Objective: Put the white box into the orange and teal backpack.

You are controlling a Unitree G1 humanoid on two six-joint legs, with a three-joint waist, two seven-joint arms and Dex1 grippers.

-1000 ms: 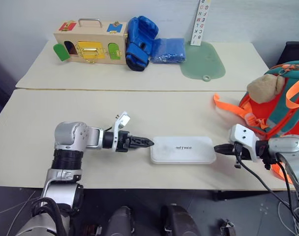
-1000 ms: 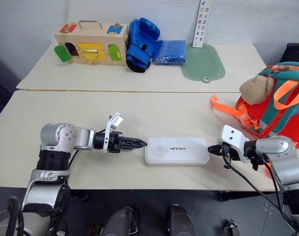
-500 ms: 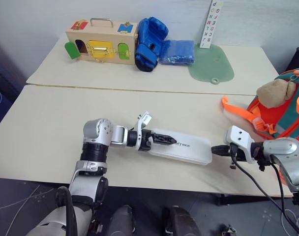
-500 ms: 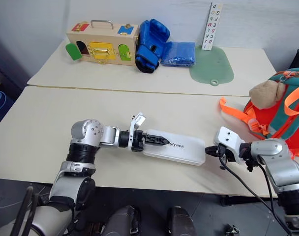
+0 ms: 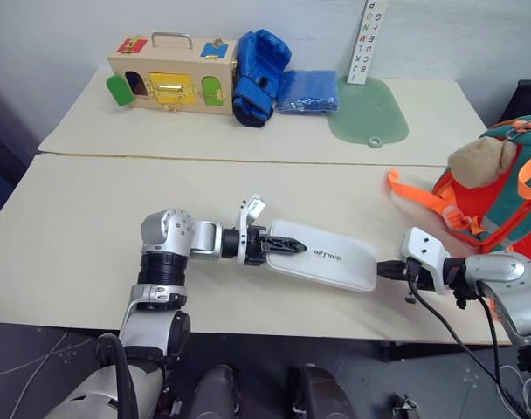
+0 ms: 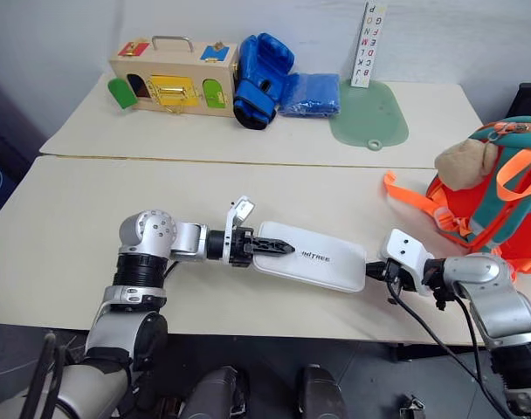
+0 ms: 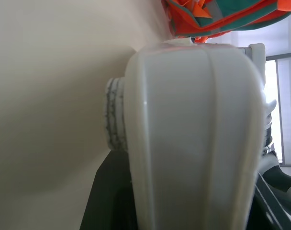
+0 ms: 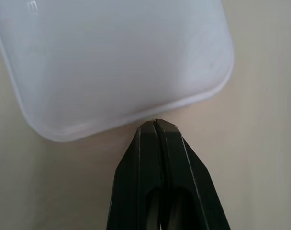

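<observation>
The white box [image 5: 331, 257] lies on the near table in front of me, slanted, with its left end raised off the top. My left gripper [image 5: 287, 247] is shut on that left end, one black finger lying across the lid. In the left wrist view the white box [image 7: 193, 134] fills the space between the fingers. My right gripper [image 5: 383, 269] is shut, its tip right at the box's right end; the right wrist view shows the closed fingertips [image 8: 156, 123] at the box's rim [image 8: 117, 62]. The orange and teal backpack [image 5: 501, 201] with its beige plush ball [image 5: 479, 159] stands at the far right.
An orange strap [image 5: 414, 194] trails from the backpack onto the table. On the far table stand a wooden box with coloured doors [image 5: 168, 80], a blue boxing glove [image 5: 255, 74], a blue folded cloth [image 5: 303, 91], a green mat [image 5: 368, 113] and a letter strip [image 5: 363, 39].
My left gripper moved right from beside the box onto its left end and closed on it. The box swung askew and its left end rose. The right gripper stayed put.
</observation>
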